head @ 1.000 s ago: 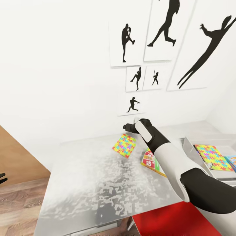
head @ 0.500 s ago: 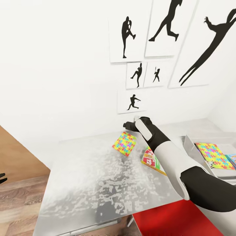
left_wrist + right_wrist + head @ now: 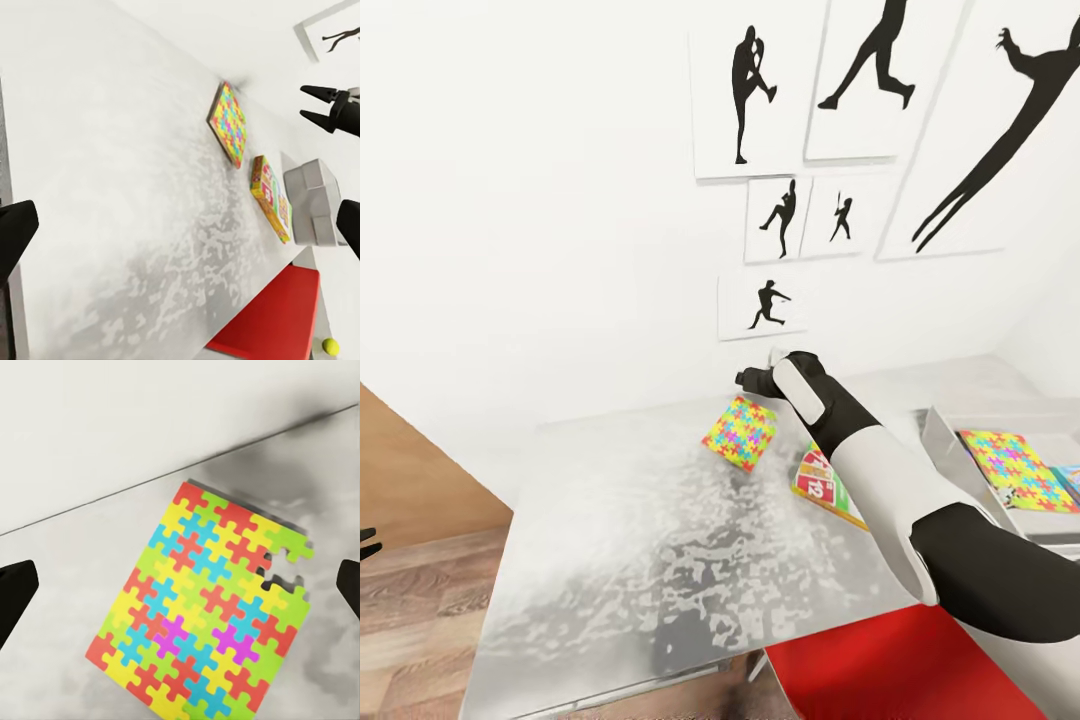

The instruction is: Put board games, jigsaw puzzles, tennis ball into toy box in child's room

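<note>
A multicolour jigsaw puzzle (image 3: 740, 432) (image 3: 227, 124) (image 3: 210, 607) lies flat on the white table (image 3: 610, 560), near the wall. My right gripper (image 3: 752, 380) (image 3: 319, 106) (image 3: 180, 589) hovers open just above the puzzle's far edge, holding nothing. A red-and-yellow board game (image 3: 822, 487) (image 3: 271, 199) lies beside the puzzle. At the right stands the grey toy box (image 3: 945, 445) (image 3: 315, 199), with a second jigsaw (image 3: 1022, 468) and a blue box (image 3: 1072, 482) inside. My left gripper (image 3: 365, 545) (image 3: 180, 229) hangs open off the table's left side. The tennis ball (image 3: 330, 346) shows past the red surface.
A red flat surface (image 3: 880, 670) (image 3: 270, 319) sits low at the table's near edge. The white wall behind the table carries black silhouette pictures (image 3: 765, 305). Wood-plank floor (image 3: 410, 620) lies to the left of the table.
The head view has shifted slightly, so the wall pictures sit a little higher. My right gripper stays open above the jigsaw puzzle. Nothing on the table has moved.
</note>
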`<state>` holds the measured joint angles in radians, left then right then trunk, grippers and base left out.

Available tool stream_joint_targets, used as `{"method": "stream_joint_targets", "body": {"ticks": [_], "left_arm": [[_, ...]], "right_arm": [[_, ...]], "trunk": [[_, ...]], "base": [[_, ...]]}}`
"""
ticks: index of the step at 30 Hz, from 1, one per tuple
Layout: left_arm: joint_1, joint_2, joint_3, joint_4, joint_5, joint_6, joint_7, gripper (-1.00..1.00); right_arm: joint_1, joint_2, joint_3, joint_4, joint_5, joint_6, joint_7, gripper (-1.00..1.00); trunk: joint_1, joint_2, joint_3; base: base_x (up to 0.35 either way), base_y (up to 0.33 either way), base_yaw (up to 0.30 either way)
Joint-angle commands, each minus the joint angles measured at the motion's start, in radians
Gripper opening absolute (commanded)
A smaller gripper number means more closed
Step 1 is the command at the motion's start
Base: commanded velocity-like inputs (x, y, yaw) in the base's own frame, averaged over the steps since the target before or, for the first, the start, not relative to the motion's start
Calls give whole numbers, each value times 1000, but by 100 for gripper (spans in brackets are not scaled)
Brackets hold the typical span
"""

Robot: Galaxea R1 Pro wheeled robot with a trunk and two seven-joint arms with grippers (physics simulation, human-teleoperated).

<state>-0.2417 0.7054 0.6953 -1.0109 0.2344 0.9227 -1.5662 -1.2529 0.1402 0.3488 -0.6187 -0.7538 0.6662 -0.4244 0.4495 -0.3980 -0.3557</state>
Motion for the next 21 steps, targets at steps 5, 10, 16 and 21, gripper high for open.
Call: {"method": "stream_joint_targets", "body": {"ticks": [5, 10, 16, 21], "left_arm": [[-1, 0, 0, 0, -1, 11, -5, 100], [-1, 0, 7, 0, -1, 11, -5, 100], [-1, 0, 17, 0, -1, 11, -5, 100], [-1, 0, 20, 0, -1, 11, -5, 100]], "right_arm": [[-4, 0, 4, -1, -11, 3, -10, 100], [-7, 0, 4, 0, -11, 4, -10, 100], [-10, -1, 4, -1, -10, 4, -11, 100], [-11, -1, 4, -6, -11, 6, -12, 100]], "trunk": [[1, -2, -10], [1, -2, -18], [1, -2, -28], [1, -2, -36]], "base": [[0, 0, 0], [0, 0, 0], [0, 0, 0], [0, 0, 0]]}}
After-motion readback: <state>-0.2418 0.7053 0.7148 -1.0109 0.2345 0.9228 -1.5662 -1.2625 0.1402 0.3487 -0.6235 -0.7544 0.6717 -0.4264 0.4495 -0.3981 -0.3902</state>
